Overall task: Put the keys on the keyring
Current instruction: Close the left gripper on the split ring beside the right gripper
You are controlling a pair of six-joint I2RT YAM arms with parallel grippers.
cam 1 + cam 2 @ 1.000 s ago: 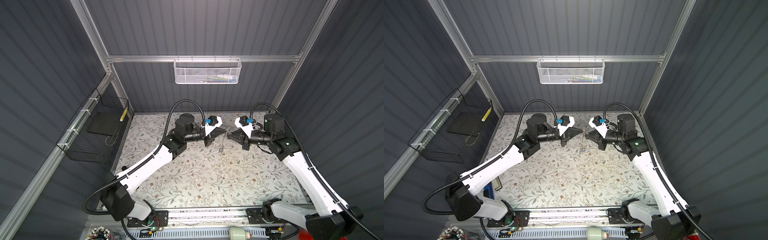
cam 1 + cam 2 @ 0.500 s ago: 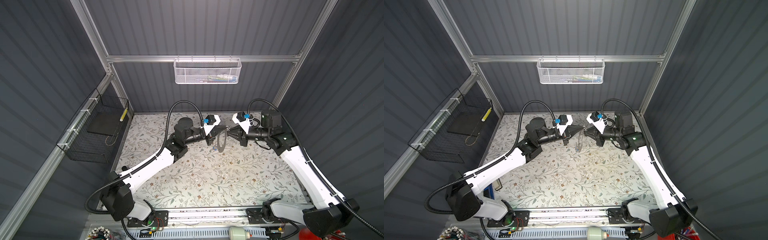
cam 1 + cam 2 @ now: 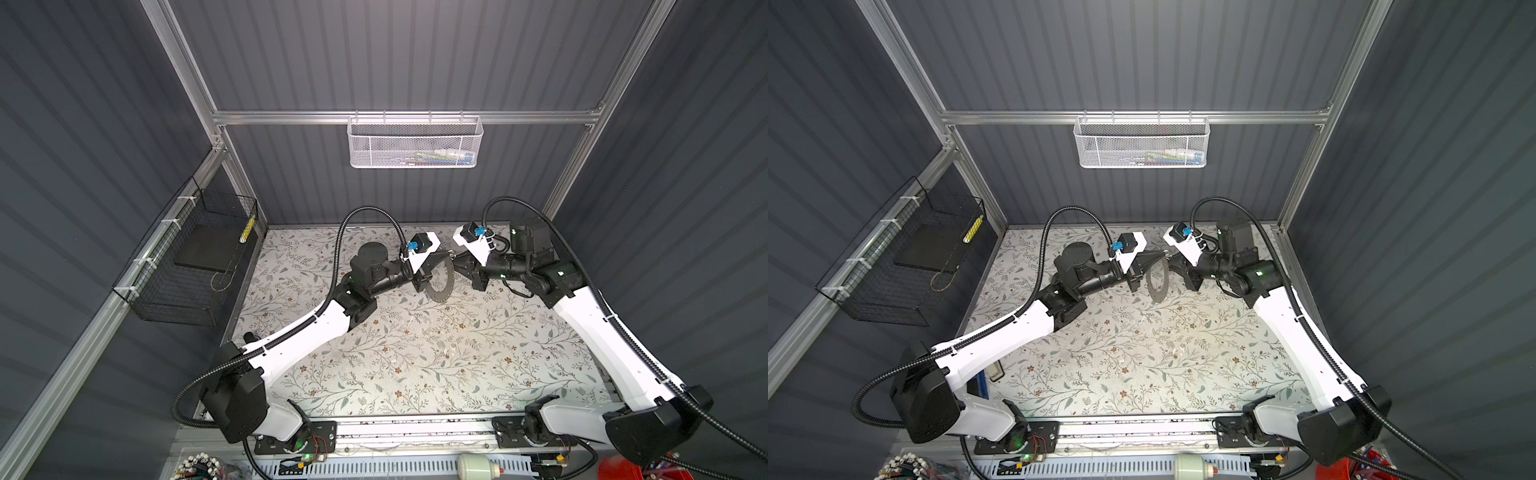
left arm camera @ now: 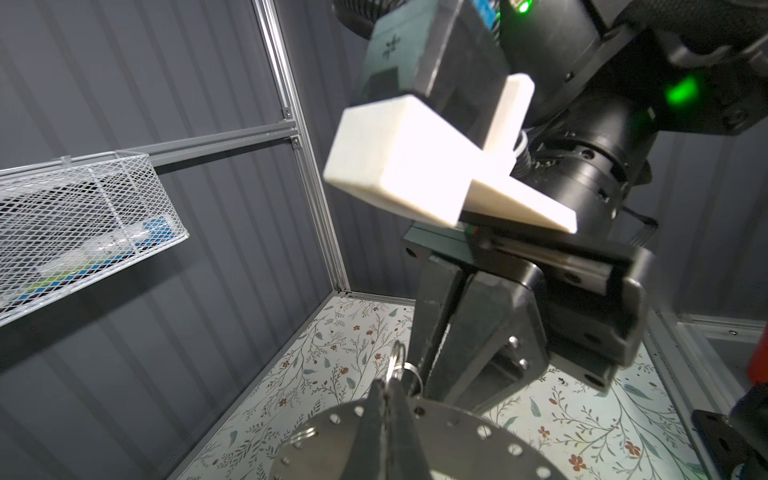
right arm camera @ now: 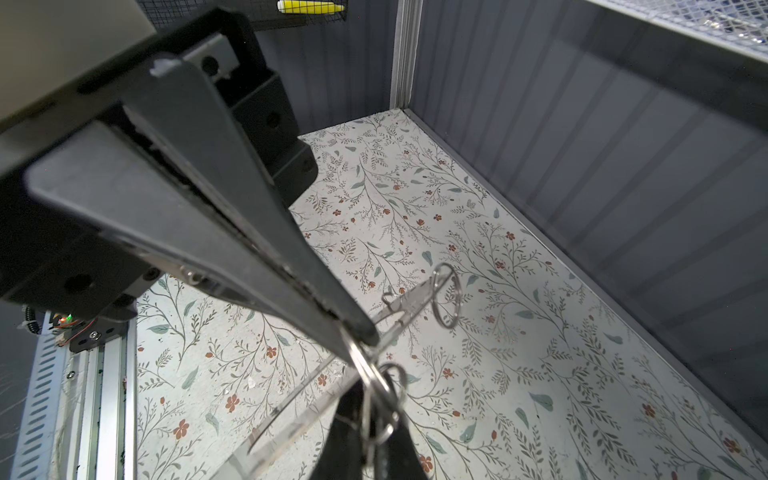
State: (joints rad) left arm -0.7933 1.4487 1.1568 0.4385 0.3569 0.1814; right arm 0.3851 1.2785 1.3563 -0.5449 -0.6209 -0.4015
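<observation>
My left gripper [image 3: 450, 253] and right gripper [image 3: 456, 257] meet tip to tip above the back of the table, both shut on the small steel keyring [image 4: 399, 360]. In the right wrist view the keyring [image 5: 376, 392] sits between my own fingertips, and the left gripper [image 5: 365, 337] pinches it from the other side. From it hangs a round metal disc [image 3: 441, 284] with holes along its rim [image 4: 482, 432]. Another small ring [image 5: 446, 296] hangs on the disc's edge [image 5: 316, 386]. The keys are hidden; I can make out none.
A white mesh basket [image 3: 415, 145] hangs on the back wall, above the grippers. On the left wall hangs a black wire basket [image 3: 195, 257]. The floral mat [image 3: 415, 357] covers the table under both arms. A red container [image 3: 619, 471] stands at the front right.
The right gripper has shifted slightly to the left, while the left gripper has hardly moved, both still joined at the ring. The hanging disc has turned from edge-on to showing its face.
</observation>
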